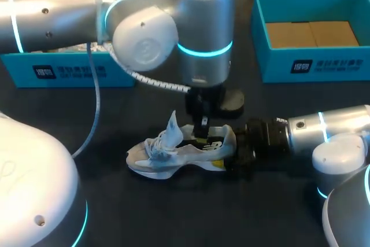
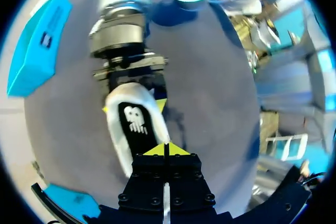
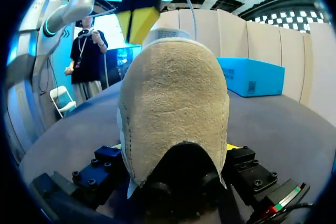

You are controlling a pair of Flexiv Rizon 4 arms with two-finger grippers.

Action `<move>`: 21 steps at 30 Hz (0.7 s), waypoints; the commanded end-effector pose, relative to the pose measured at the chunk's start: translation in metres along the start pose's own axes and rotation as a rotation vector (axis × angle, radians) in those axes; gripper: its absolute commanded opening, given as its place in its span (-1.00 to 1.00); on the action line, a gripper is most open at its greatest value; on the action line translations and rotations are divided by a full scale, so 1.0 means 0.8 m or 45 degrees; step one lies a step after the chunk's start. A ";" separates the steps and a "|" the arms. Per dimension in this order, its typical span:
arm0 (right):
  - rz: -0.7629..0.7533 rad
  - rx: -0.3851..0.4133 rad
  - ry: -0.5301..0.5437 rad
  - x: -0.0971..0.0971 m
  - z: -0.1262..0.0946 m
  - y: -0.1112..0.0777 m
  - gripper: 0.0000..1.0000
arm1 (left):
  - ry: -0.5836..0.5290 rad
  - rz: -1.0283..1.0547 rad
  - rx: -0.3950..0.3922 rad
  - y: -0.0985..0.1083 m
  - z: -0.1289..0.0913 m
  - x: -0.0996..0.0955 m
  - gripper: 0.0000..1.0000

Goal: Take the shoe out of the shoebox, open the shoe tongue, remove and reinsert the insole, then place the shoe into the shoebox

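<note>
Right gripper [image 1: 234, 155] clamps sneaker [image 1: 173, 155] heel; left gripper [image 2: 165, 149], tips closed, sits over insole [image 2: 137, 121]. Likely insole removal; next, pinch its edge.

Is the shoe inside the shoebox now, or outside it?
Outside. The shoe stands on its sole on the dark table, well apart from the open blue shoebox, with the right gripper at its heel.

Lab: robot arm [image 1: 58, 10] over dark table [image 1: 173, 212]

Dark table [image 1: 173, 212]; two brown cardboard pieces [image 1: 312, 34], perhaps packing, toward far right corner.
</note>
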State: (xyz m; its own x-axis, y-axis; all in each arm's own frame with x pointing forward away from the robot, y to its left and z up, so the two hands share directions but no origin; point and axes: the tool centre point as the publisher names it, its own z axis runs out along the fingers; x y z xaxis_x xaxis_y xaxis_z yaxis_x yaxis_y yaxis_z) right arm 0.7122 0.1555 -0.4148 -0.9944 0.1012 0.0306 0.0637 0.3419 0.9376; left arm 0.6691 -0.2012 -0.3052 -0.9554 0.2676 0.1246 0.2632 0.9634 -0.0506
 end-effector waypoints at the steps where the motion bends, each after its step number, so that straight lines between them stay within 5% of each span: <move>1: 0.001 0.005 0.000 0.000 0.000 0.002 -1.00 | 0.005 0.028 0.036 0.007 0.017 0.000 -1.00; 8: 0.001 0.005 0.000 0.000 0.000 0.002 -1.00 | 0.005 0.028 0.036 0.007 0.017 0.000 -1.00; 21: 0.001 0.005 0.000 0.000 0.000 0.002 -1.00 | 0.062 -0.047 0.005 -0.006 0.060 -0.042 -1.00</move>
State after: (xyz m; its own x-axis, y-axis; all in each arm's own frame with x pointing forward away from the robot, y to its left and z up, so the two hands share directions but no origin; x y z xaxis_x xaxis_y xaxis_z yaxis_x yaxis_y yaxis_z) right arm 0.7121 0.1554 -0.4148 -0.9944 0.1013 0.0306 0.0637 0.3419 0.9376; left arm 0.6870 -0.2031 -0.3457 -0.9618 0.2315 0.1460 0.2248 0.9725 -0.0610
